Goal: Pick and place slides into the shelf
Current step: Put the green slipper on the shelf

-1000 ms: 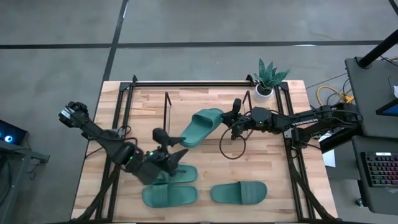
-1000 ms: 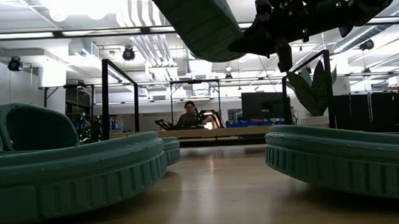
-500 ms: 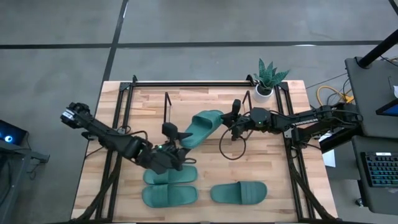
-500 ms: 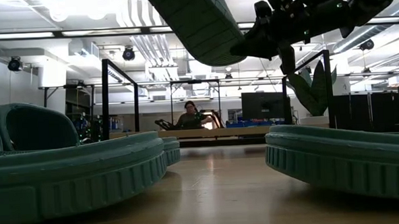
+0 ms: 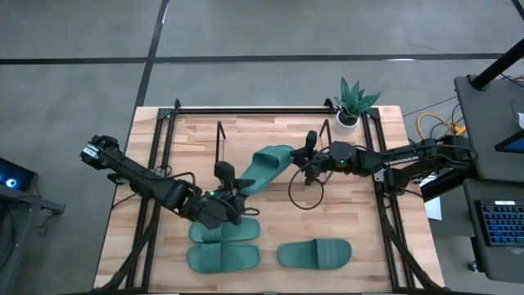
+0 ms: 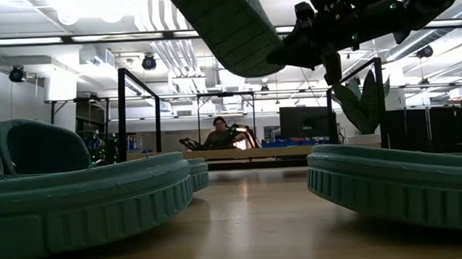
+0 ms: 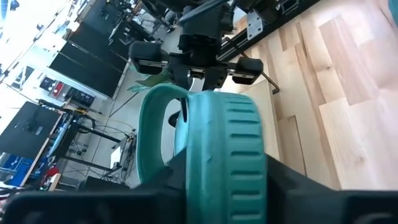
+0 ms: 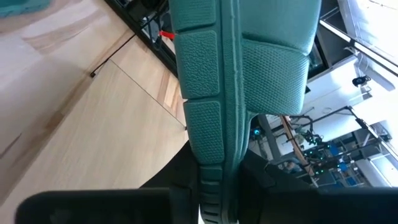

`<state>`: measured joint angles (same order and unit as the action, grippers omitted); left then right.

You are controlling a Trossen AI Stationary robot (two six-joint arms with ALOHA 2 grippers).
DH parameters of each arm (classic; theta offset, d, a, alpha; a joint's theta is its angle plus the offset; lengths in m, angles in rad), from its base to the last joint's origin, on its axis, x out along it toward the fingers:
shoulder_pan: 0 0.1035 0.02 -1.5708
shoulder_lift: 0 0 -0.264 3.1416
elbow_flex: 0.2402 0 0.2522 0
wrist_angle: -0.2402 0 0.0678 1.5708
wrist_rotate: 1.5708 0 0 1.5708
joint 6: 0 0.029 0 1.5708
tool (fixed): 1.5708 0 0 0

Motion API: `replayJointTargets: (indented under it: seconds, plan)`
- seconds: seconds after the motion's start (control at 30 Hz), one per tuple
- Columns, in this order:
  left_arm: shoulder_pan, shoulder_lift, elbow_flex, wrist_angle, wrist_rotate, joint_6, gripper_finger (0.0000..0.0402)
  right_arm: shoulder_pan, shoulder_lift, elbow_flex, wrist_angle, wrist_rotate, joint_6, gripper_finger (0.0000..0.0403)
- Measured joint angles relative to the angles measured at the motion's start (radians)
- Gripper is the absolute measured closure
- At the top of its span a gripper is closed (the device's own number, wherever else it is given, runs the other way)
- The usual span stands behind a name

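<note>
One teal-green slide [image 5: 264, 168] hangs over the middle of the table between both grippers. My left gripper [image 5: 237, 188] is shut on its near-left end and my right gripper [image 5: 301, 161] on its far-right end. In the low view the slide [image 6: 226, 24] is high above the wood. Three more slides lie flat on their soles: two side by side near the front left [image 5: 223, 230] [image 5: 223, 259] and one at the front middle [image 5: 314, 253]. A thin black upright rod of the shelf [image 5: 219, 141] stands just left of the lifted slide. My left gripper pinches the sole's end [image 7: 227, 168] between its two fingers, one on each flat face, with the ribbed rim toward the wrist camera. The fingers come nearly level from the table's near-left. The slide is lifted clear and is held roughly sole down, strap up. My right gripper pinches the opposite end of the sole [image 8: 214, 168] between its two fingers, coming nearly level from the table's right. The fingers lie along the slide's length. That end is clear of the table.
Black frame rails [image 5: 246, 108] run along the table's far edge and both sides. A potted plant [image 5: 354, 102] stands at the far right corner. A black cable loop [image 5: 304, 192] hangs below the right arm. Beyond the table a person [image 6: 218, 134] sits.
My left gripper has gone toward the table's right and far edges, up to the lifted slide, and now has the slide's near-left end between its fingers. My right gripper and the slide have stayed about where they were.
</note>
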<state>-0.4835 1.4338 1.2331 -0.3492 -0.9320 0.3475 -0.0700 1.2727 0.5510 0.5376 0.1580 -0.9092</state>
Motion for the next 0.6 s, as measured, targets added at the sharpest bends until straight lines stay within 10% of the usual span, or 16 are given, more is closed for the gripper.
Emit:
replayJointTargets:
  seconds: [0.6]
  plan:
    - [-0.006,0.0,0.0,0.038,-0.08,-0.025,0.0362,0.01,-0.053,0.004,0.022,0.24,0.139,0.0324]
